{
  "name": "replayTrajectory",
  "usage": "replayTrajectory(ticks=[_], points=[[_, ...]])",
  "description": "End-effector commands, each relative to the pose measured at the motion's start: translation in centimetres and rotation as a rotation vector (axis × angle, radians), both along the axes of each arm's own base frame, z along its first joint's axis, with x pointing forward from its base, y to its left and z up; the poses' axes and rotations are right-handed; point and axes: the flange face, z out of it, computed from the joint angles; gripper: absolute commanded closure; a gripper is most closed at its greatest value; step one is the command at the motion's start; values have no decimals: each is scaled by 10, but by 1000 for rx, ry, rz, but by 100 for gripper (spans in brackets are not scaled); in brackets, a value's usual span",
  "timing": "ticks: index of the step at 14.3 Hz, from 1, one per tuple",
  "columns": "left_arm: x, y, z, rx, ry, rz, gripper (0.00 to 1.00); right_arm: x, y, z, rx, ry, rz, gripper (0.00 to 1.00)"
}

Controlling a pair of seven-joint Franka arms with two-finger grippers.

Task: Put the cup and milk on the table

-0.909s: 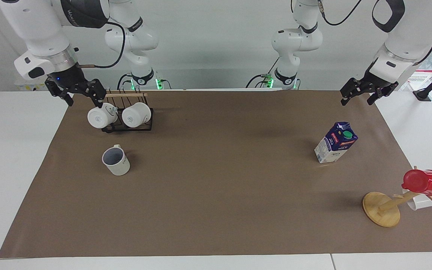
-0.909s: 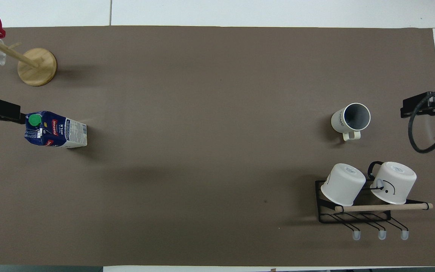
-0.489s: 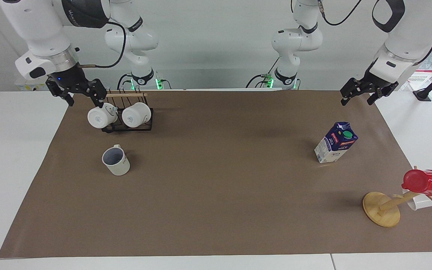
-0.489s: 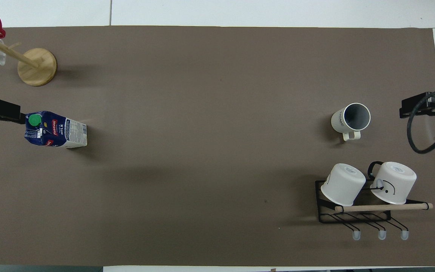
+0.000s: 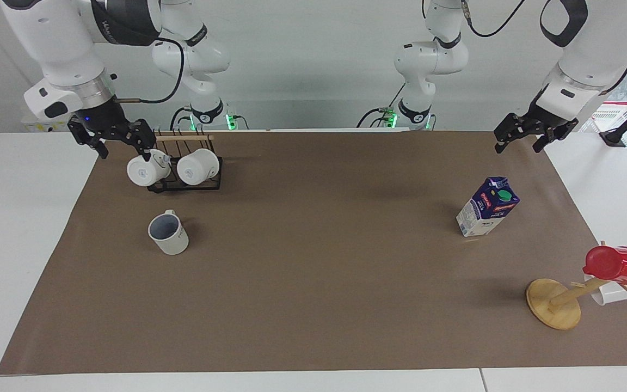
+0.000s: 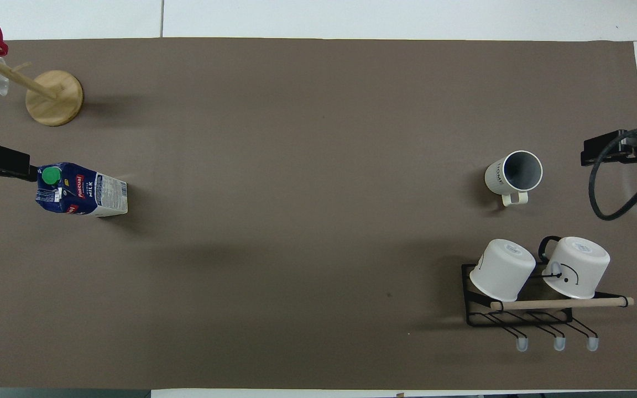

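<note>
Overhead, both arms are mostly cut off at the edges. The cup (image 5: 168,233) and milk (image 5: 487,207) stand on the counter (image 5: 319,272), apart from both spread, empty sets of fingers: right gripper (image 5: 119,146) up beside the mug rack (image 5: 185,169), left gripper (image 5: 520,143) likewise raised.

Cream cup (image 5: 168,234), blue-white milk (image 5: 487,207).

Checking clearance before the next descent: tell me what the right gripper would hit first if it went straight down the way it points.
The right gripper, fingers open and pointing down, hangs beside the mug rack. Straight down it would likely meet the cream cup, or graze the nearest white mug; depth is unclear.
</note>
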Motion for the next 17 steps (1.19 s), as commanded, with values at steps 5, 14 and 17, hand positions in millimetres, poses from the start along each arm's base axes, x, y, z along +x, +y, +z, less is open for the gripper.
replayTrajectory(ticks=[5, 14, 17], points=[[-7, 3, 1, 16, -2, -7, 0, 61, -5, -104, 6, -59, 155, 0], [-8, 3, 2, 16, -3, -7, 0, 50, -36, -227, -17, -79, 389, 0], [-7, 3, 1, 16, -2, -7, 0, 38, -34, -240, 12, -81, 370, 0]])
